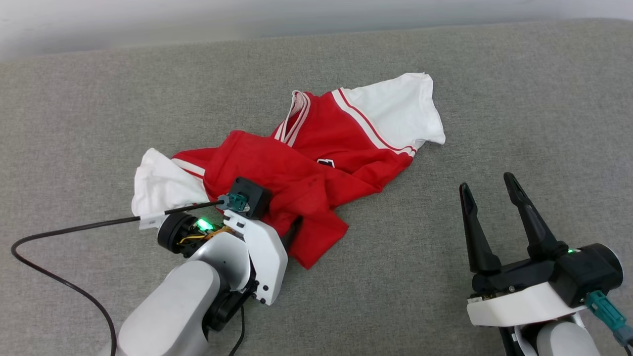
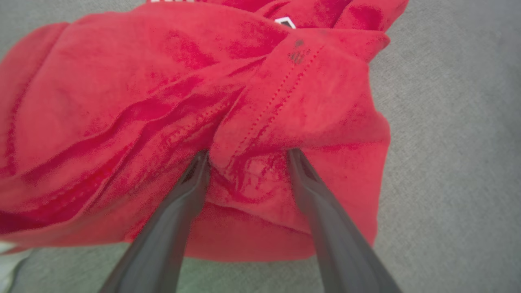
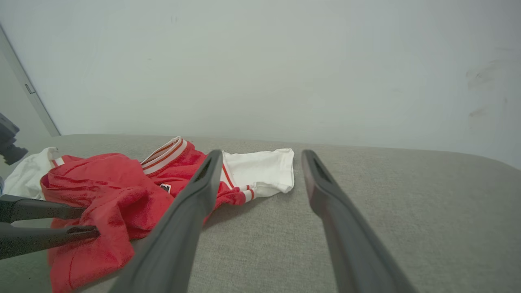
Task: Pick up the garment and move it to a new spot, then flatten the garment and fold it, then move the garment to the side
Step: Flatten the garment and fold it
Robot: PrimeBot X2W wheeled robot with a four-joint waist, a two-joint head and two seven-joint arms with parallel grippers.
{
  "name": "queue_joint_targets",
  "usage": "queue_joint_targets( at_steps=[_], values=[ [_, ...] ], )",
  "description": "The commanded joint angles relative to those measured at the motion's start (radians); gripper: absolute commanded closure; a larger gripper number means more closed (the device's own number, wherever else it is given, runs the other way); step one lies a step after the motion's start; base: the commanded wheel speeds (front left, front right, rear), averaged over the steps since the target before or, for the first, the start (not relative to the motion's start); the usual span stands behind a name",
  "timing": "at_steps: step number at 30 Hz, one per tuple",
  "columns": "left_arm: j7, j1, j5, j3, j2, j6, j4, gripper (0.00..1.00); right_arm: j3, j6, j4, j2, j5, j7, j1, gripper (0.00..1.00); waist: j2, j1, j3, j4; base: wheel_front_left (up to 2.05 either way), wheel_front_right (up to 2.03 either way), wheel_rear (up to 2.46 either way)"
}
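- On the grey bench (image 1: 494,99), the garment (image 1: 316,163) is crumpled centre-left.
- A fold of it is straddled by the released left end effector (image 2: 248,156); the right end effector (image 1: 487,183) is likewise released, near right.
- Slippage is risked if too little cloth is pinched.

Red garment (image 1: 277,168), white sleeves, red-white striped trim; grey surface (image 1: 519,123).

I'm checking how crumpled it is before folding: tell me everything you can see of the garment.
The garment is a red jersey-like shirt with white short sleeves, red-and-white striped trim at collar and sleeve seams, and a black, white-edged mark. It lies crumpled, folded over itself, on the grey fabric surface, one sleeve spread flat, the other bunched. The left gripper, open, straddles a fold near its hem.
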Motion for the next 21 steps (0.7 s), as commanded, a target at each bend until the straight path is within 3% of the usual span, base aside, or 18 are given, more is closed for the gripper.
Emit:
queue_joint_targets(
  at_steps=[1,12,21],
  values=[
    [-0.010,-0.007,-0.001,0.002,0.001,-0.002,-0.005,1.00,-0.002,0.000,0.001,0.002,0.004,-0.002,-0.011,0.00,0.0000,0.0000,0.001,-0.001,0.00,0.00,0.00],
    [-0.147,0.013,0.034,-0.028,-0.019,-0.039,-0.088,1.00,-0.005,0.000,0.018,0.002,-0.004,-0.002,0.010,0.00,0.0000,0.0000,-0.069,0.021,0.00,0.00,0.00],
    [-0.165,0.026,0.085,-0.197,-0.087,-0.106,-0.208,1.00,-0.024,0.000,0.027,0.002,-0.003,-0.002,0.026,0.00,0.0000,0.0000,-0.139,0.013,0.00,0.00,0.00]
  ],
)
